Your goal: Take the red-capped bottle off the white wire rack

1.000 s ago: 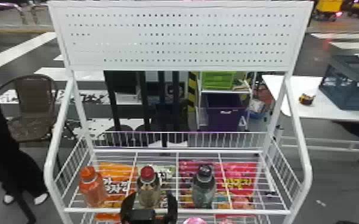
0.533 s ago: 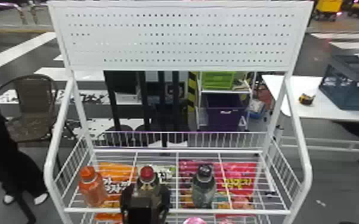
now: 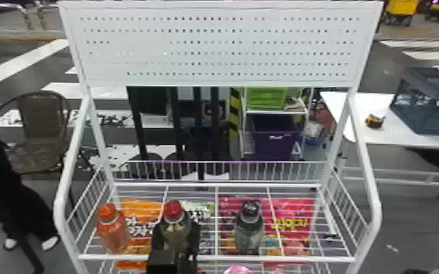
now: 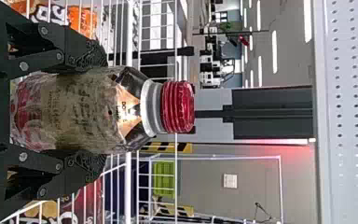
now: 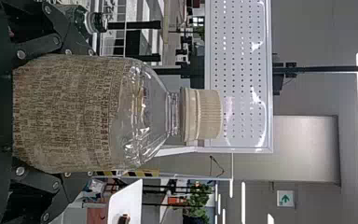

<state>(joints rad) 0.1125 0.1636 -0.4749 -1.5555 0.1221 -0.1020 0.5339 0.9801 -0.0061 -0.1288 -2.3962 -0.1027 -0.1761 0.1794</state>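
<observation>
The red-capped bottle (image 3: pixel 173 212) is upright at the front of the white wire rack (image 3: pixel 288 259), left of centre. My left gripper (image 3: pixel 176 229) has one black finger on each side of its body. In the left wrist view the red-capped bottle (image 4: pixel 178 107) lies between the pads of my left gripper (image 4: pixel 103 109), which press against both its sides below the shoulder. The right wrist view has my right gripper (image 5: pixel 92 113) closed around a clear bottle (image 5: pixel 144 112) with a beige cap and a paper label.
An orange-capped bottle (image 3: pixel 112 229) stands just left of the left gripper, and a dark-capped bottle (image 3: pixel 249 227) farther right. Colourful snack bags (image 3: pixel 291 222) lie beneath the wires. A perforated white panel (image 3: pixel 215 47) rises behind, and side rails (image 3: pixel 370 182) flank the shelf.
The left gripper moved forward from the rack's front edge to the red-capped bottle, and its spread fingers came in around the bottle's sides. The other bottles kept their places.
</observation>
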